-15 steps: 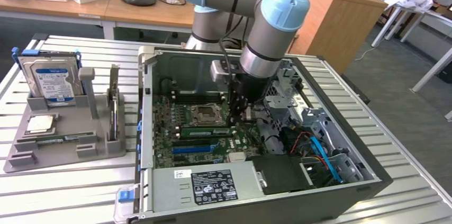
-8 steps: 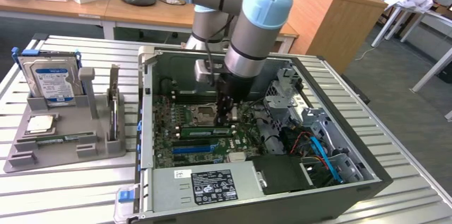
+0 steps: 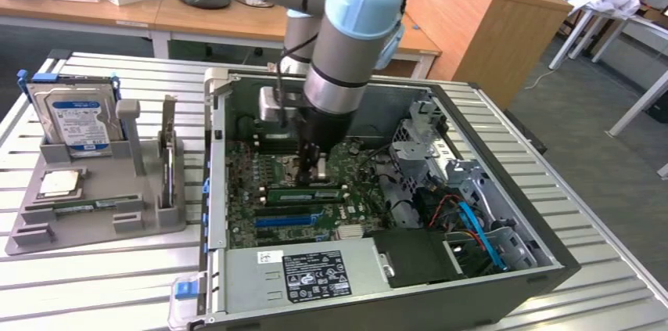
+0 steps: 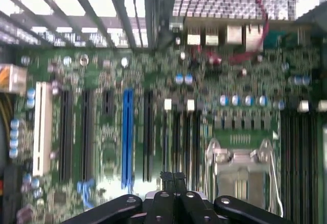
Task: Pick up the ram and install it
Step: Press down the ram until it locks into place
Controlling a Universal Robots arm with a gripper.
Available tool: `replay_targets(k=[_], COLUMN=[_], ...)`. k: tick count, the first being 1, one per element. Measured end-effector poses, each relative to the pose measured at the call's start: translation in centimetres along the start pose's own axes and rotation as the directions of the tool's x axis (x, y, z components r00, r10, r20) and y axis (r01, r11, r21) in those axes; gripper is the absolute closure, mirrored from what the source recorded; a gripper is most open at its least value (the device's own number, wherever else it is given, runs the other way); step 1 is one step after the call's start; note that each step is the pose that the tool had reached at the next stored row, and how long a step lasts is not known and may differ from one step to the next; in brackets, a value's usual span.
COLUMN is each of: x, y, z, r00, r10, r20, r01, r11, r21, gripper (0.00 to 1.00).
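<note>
At about nine o'clock in the exterior view, a grey plastic parts stand (image 3: 99,214) sits on the slatted metal worktop (image 3: 94,284). It holds an upright silver hard drive with a blue-white label (image 3: 78,124), a small square silvery processor chip (image 3: 59,183) and a long, thin green ram stick (image 3: 89,206) lying flat along the stand's front edge. Toward the centre, an open dark-grey computer case (image 3: 501,214) exposes a green motherboard (image 3: 261,190). A second green ram stick (image 3: 306,195) lies horizontally in the board's slot area at about six o'clock from the arm's tip. The grey and pale-blue robot arm (image 3: 350,41) reaches down into the case, its black claw (image 3: 313,160) just above the board. In the wrist view the claw (image 4: 173,180) has its fingers pressed together, holding nothing, over the board near a blue slot (image 4: 127,137) and the metal processor socket (image 4: 242,170).
</note>
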State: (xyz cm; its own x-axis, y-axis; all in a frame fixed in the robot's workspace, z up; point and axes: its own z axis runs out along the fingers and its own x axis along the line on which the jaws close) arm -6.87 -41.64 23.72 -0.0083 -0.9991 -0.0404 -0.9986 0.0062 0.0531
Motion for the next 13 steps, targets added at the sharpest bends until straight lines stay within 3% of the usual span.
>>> replay_targets(k=[7,13], x=[0.0,0.1], y=[2.95,3.06], z=[0.58,1.65], r00=[1.0000,1.0000], r10=[0.000,0.002], r20=[0.0003,-0.0003], r01=[0.000,-0.002], r11=[1.0000,1.0000], r21=[0.0001,-0.0001], gripper=[0.90,0.90])
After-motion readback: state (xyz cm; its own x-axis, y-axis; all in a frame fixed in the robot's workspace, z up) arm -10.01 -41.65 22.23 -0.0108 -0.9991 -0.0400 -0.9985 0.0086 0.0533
